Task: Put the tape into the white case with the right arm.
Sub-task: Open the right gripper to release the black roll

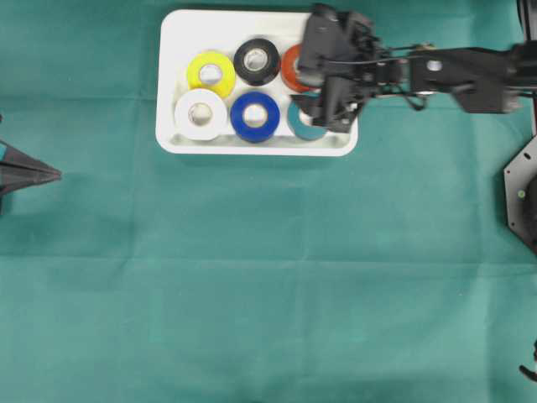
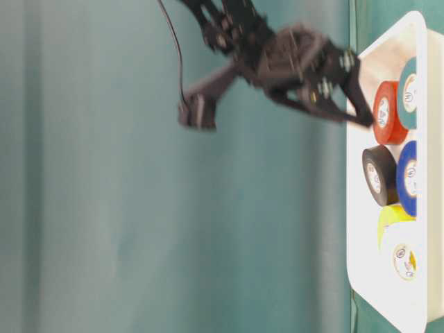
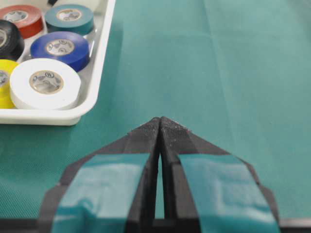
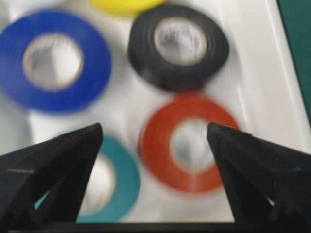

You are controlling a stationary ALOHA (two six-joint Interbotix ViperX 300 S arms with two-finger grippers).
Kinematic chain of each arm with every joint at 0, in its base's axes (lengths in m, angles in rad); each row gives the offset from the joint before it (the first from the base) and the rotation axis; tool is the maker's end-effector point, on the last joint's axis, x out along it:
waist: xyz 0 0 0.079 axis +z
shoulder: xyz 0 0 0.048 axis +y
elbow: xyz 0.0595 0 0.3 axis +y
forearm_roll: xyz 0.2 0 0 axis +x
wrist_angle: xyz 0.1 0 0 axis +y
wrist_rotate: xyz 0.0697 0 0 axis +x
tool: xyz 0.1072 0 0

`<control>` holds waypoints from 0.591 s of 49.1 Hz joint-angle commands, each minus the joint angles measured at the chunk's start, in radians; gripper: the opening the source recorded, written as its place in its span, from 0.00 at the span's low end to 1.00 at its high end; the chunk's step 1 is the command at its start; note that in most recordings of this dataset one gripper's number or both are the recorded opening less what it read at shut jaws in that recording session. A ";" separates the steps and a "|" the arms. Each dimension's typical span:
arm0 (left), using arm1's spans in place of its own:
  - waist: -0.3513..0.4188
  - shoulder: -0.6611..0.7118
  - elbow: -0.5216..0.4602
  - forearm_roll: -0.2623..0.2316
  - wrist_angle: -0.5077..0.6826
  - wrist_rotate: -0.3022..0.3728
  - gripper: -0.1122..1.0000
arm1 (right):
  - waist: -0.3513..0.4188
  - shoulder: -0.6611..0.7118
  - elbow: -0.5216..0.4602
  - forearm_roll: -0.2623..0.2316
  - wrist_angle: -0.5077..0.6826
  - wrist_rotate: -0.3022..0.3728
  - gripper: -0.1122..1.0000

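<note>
Core labels on the tape rolls [image 3: 46,81] too small to read.

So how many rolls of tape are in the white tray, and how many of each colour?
All lie flat inside the shallow white plastic tray.
Round yellow tape roll: 1
Round black tape roll: 1
Round red tape roll: 1
Round white tape roll: 1
Round blue tape roll: 1
Round teal tape roll: 1
Total: 6

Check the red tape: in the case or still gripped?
In. The red tape lies flat in the white case; the right hand is open above it, fingers apart, touching nothing.
</note>
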 commanded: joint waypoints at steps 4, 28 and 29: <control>0.002 0.008 -0.012 0.000 -0.005 0.002 0.10 | -0.002 -0.169 0.127 0.000 -0.005 0.003 0.74; 0.003 0.009 -0.012 0.000 -0.005 0.002 0.10 | -0.002 -0.554 0.476 0.002 -0.101 0.005 0.74; 0.003 0.008 -0.012 0.000 -0.005 0.002 0.10 | -0.002 -0.572 0.488 0.002 -0.103 0.005 0.73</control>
